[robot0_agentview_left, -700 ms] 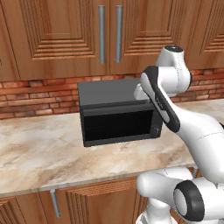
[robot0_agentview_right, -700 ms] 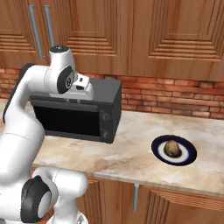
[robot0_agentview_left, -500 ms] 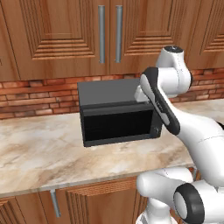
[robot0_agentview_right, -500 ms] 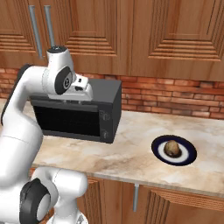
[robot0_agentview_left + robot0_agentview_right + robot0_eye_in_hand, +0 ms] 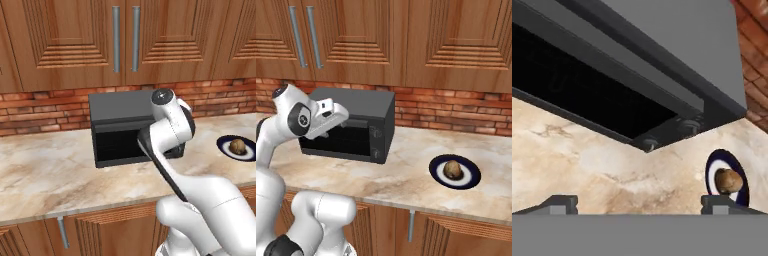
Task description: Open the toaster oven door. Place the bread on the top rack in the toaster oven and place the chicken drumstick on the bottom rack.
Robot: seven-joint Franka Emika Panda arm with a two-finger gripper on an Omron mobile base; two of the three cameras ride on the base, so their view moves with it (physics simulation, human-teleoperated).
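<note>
Two fingers spread wide and empty, my tool [image 5: 639,202] hangs in front of the toaster oven [image 5: 368,112], high so I can reach the shut toaster oven door [image 5: 120,142]. The bread [image 5: 453,169] waits on its plate [image 5: 472,176], right along the counter [image 5: 406,172].

Toaster oven door [image 5: 336,140] is sitting shut, blocking the cavity. Bare counter [image 5: 406,170] is lying between toaster oven [image 5: 363,107] and plate [image 5: 472,175].
</note>
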